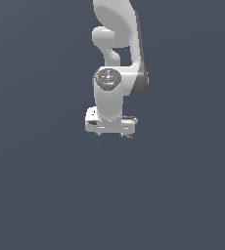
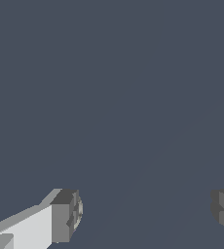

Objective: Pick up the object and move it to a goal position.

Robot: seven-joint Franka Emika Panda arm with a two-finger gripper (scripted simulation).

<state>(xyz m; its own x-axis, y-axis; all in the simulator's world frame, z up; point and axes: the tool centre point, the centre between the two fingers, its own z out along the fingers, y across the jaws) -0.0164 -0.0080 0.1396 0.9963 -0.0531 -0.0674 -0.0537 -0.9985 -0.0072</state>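
Hanging over a flat, dark slate-blue floor [image 1: 46, 195], my white jointed arm [image 1: 115, 53] drops down from the top of the exterior view, and my white, bar-shaped gripper [image 1: 113, 134] sits level at the end of it, roughly in the middle of that picture. From there I can only make out short stubs under the bar, so the fingers themselves are hard to read in that view. The wrist camera settles it: my two dark grey, blocky fingertips [image 2: 65, 215] stand far apart, one on a pale white finger body and the other just peeking in at the picture's far edge, with a pale, curved edge of something showing at the left one's inner side and bare floor in the rest of the wide gap between them. So my hand is released, spread wide, and gripping nothing. Now, the object: a tiny greyish lump with reddish-purple tints [image 1: 129, 135] shows at the underside of the gripper bar, toward the exterior view's right end of it, far smaller than the bar itself. It is so small and blurred that I cannot tell whether it touches the bar or lies on the floor behind it. The wrist view shows only a small pale, curved part of it at the left fingertip's inner side.
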